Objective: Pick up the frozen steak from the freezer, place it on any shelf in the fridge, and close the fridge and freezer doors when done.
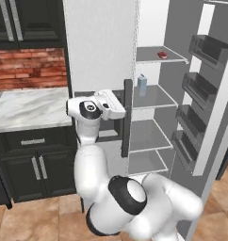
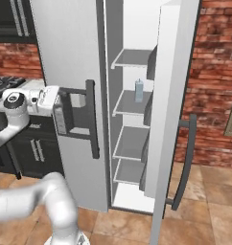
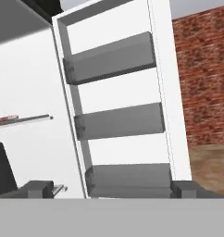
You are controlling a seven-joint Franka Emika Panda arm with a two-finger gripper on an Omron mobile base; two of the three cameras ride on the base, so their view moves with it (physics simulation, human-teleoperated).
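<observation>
A: Steak [image 1: 162, 55] position?
B: Flat on the top grey shelf [image 1: 156, 59] inside the fridge [image 1: 153, 113], long axis roughly along the shelf's front edge; too small to tell which way it points.
A: End effector [image 3: 113, 189]?
B: Fingers spread wide, holding nothing, facing the open plain door [image 3: 118, 106] and its 3 grey bins.

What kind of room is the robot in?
Most likely a kitchen: a tall white fridge stands open showing its shelves, beside dark cabinets under a marble counter.
</observation>
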